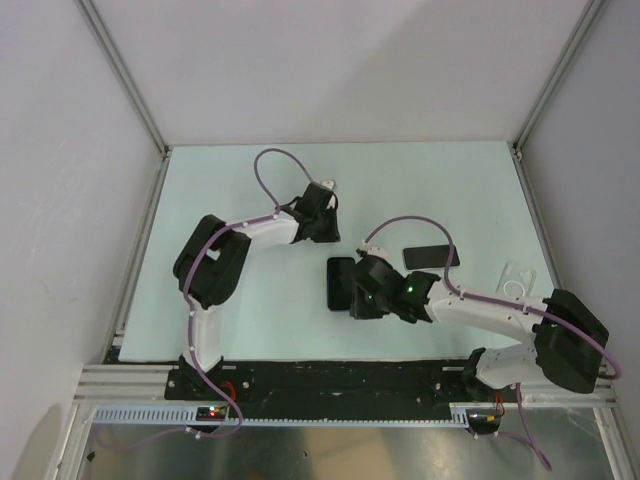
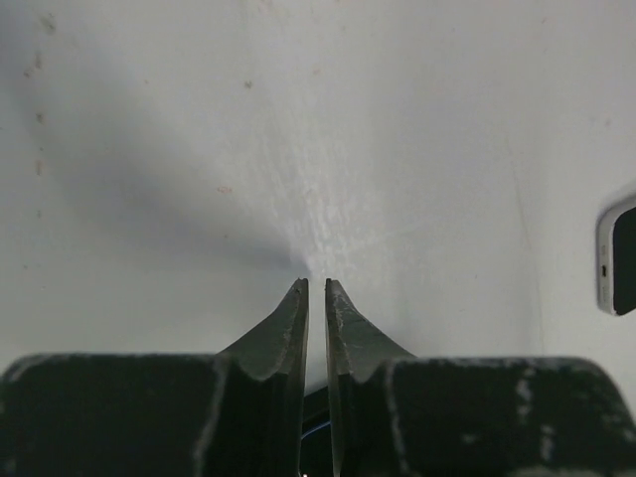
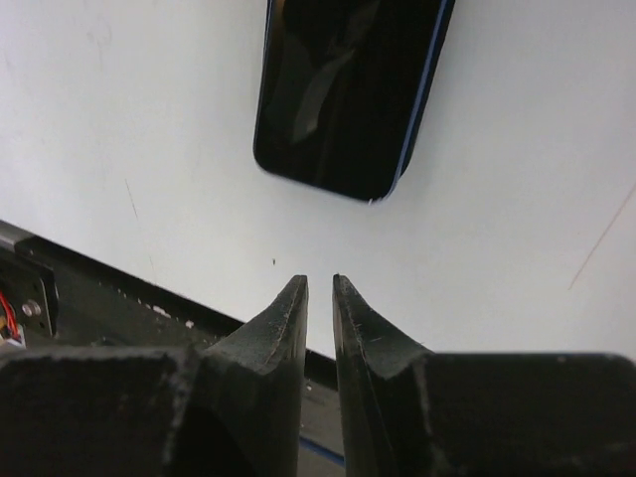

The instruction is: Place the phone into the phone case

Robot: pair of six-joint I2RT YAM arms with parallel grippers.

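— How is it all laid out?

— The table [image 1: 250, 320] carries everything. The right arm [image 1: 500, 310] reaches left across its near half, and the left arm [image 1: 215, 262] stretches toward the far middle. The phone [image 1: 340, 285], dark and glossy with a blue edge, lies flat near the middle of the near half, just ahead of the right arm's tips. A second dark slab [image 1: 431, 256] lies to its right. Further right is what I take for the phone case [image 1: 516, 280], a pale shape, though I cannot be sure of it.

— What could go wrong from here?

— The phone lies flat, so there is little edge to catch. Tips coming down this narrow would likely land on the glass or shove it along, perhaps toward the near edge of the table, which is close. And if that pale shape is no case, the phone would be carried to the wrong spot.

— And the claws?

— The right claw [image 3: 318, 280] shows only a thin slit between its jaws. It holds nothing and hangs short of the phone's near end, not touching it. I judge it must widen first. The left claw [image 2: 316, 283] is even narrower, empty, over bare table. A white-rimmed thing [image 2: 616, 256] sits off to the right of it, apart.
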